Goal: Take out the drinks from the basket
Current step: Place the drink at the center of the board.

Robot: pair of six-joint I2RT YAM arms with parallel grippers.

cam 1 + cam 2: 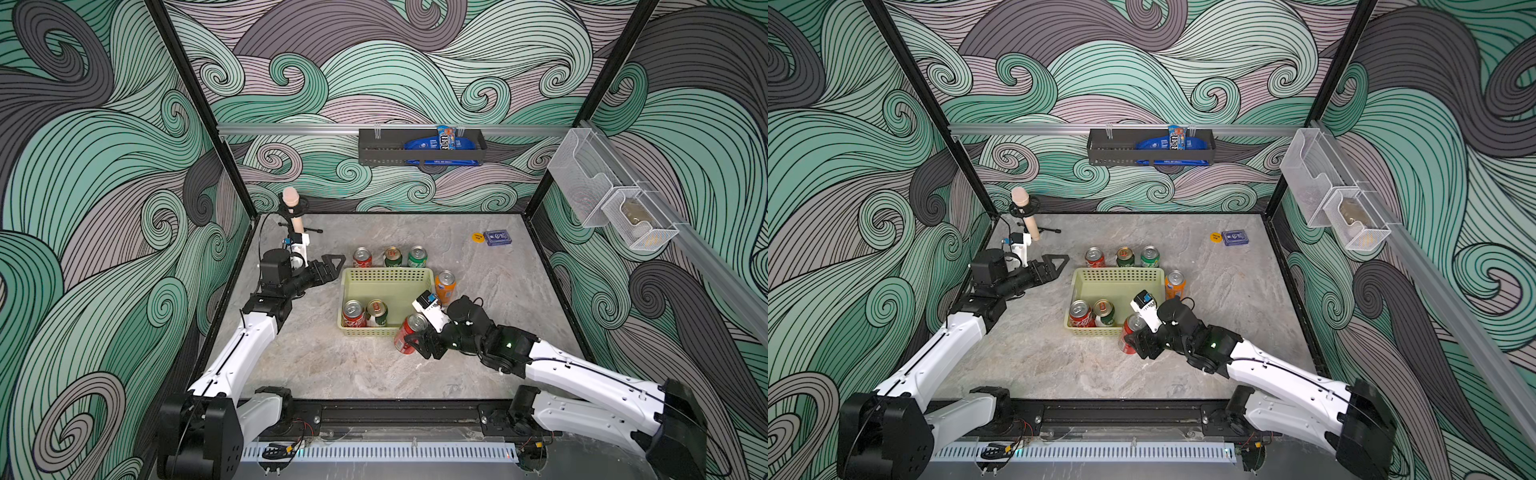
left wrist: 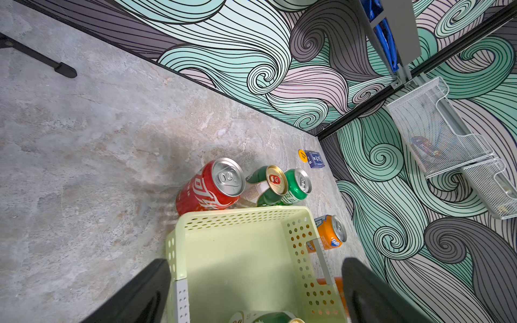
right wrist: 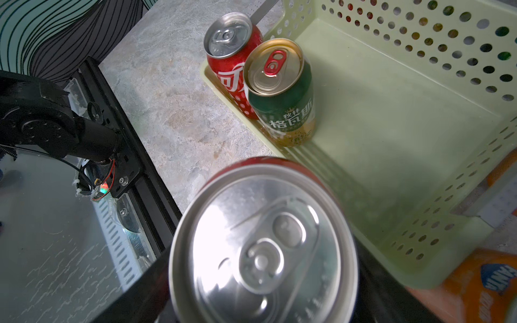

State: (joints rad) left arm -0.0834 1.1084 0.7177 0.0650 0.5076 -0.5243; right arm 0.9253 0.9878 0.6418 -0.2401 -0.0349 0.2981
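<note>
Left arm bent low, its wrist aimed across the basket (image 1: pixel 386 272). Left gripper (image 1: pixel 334 264) is spread wide and empty, just beside the far left corner.

Two drinks are seen inside, upright against the near wall: basket red can (image 1: pixel 353 313) and green-and-white can (image 1: pixel 377 312). Three cans (image 1: pixel 392 257) are stood behind the far wall.

Held red can (image 1: pixel 410 325) is clamped, tilted, in the right gripper (image 1: pixel 417 340), just outside the near right corner; base contact cannot be told.

Risks judged:
- If released at this lean, the can could be toppled and rolled.
- The basket corner could be clipped.
- The orange can (image 1: pixel 445 286), by the right wall, could be knocked by the nearby wrist.

Right arm is stretched low and inward, wrist rolled.
</note>
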